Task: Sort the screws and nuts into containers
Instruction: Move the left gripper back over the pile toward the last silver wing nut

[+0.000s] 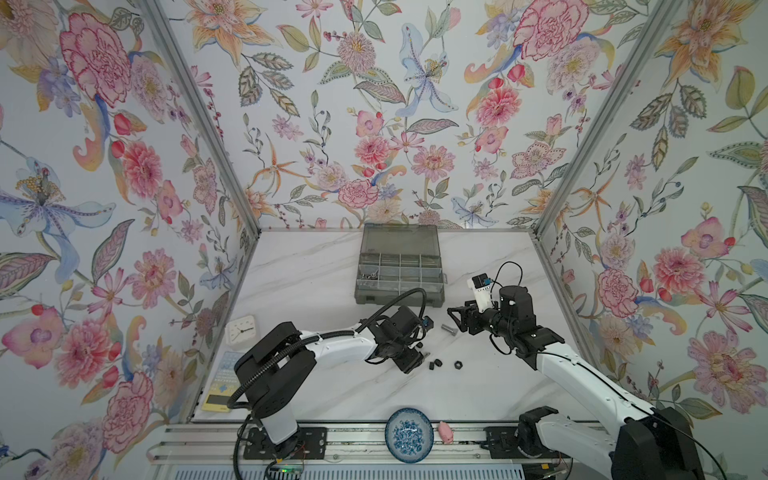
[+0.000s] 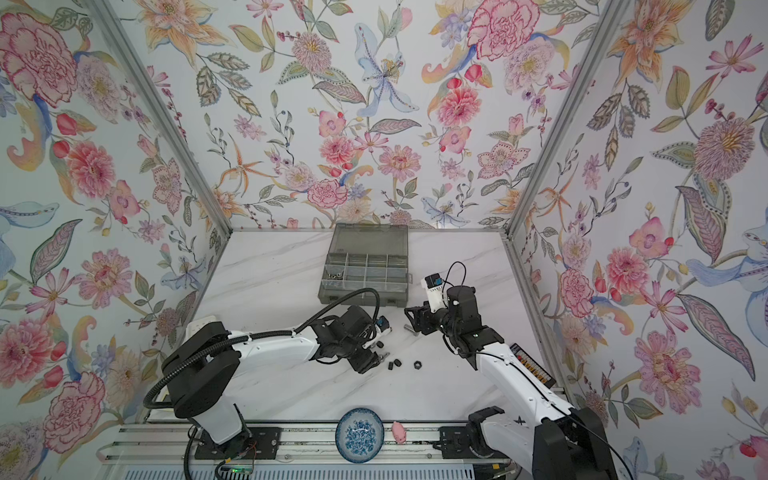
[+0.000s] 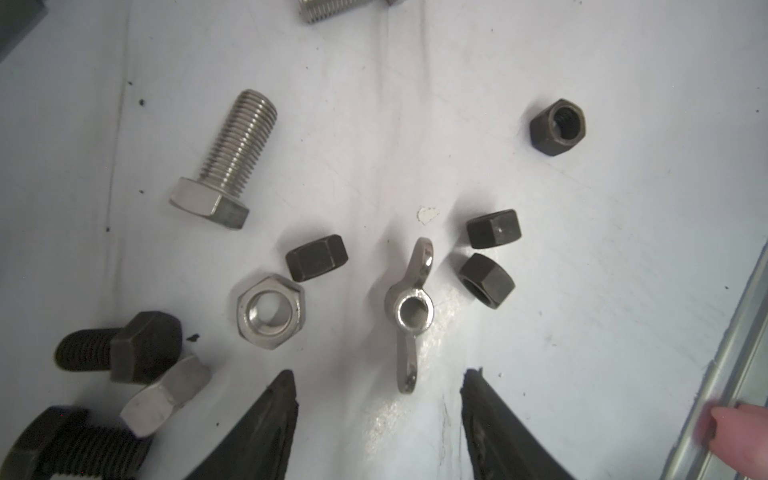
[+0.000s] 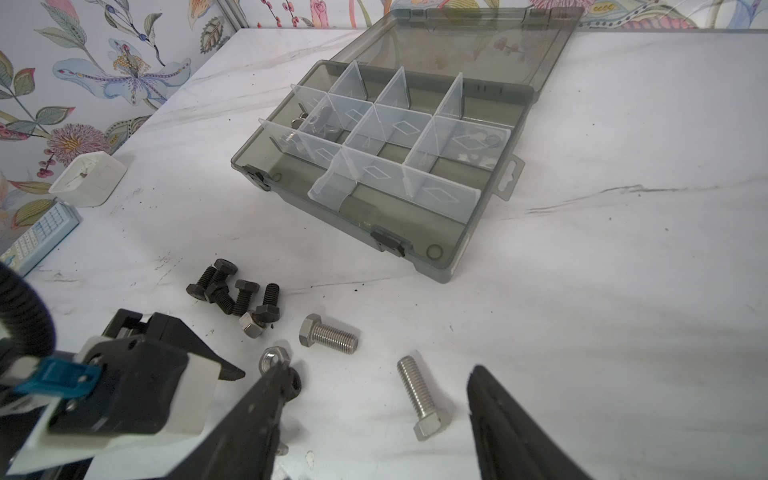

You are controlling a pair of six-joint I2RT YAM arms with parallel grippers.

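1. The surface [image 1: 311,270] is smooth, white and marble-veined. It is boxed in by flowered wallpaper walls [image 1: 374,124] and aluminium corner posts.
2. The containers are the rectangular compartments of a smoky grey translucent organizer box [image 1: 399,297] at 12 o'clock. Its lid is tipped back and it has clear plastic dividers. Shiny wing nuts [image 4: 316,120] lie in compartments on its 9 o'clock side.
3. The matte black screws [image 4: 232,291] have hex heads and lie heaped, touching one another, near the centre. Two threaded silver bolts [image 4: 328,334] lie apart from each other beside the heap.
4. Loose nuts lie at the centre. A silver wing nut [image 3: 409,311] with two rounded ears has a silver hex nut [image 3: 270,311] close by. Four dull black hex nuts [image 3: 493,228] are scattered around them.
5. The left hand [image 3: 380,376] is open, its black wedge-shaped fingers spread. One ear of the silver wing nut lies between the tips, and neither touches it.
6. The right hand [image 4: 380,372] is also open and grips nothing. One silver bolt lies in the gap between its fingers.
7. Bare surface spreads at 3 and 9 o'clock of the box and toward the 6 o'clock edge, where a metal rail [image 1: 353,440] runs. A glazed blue-and-white bowl [image 1: 390,424] sits on that rail, and a white square clock [image 1: 242,330] sits at 9 o'clock by the wall.
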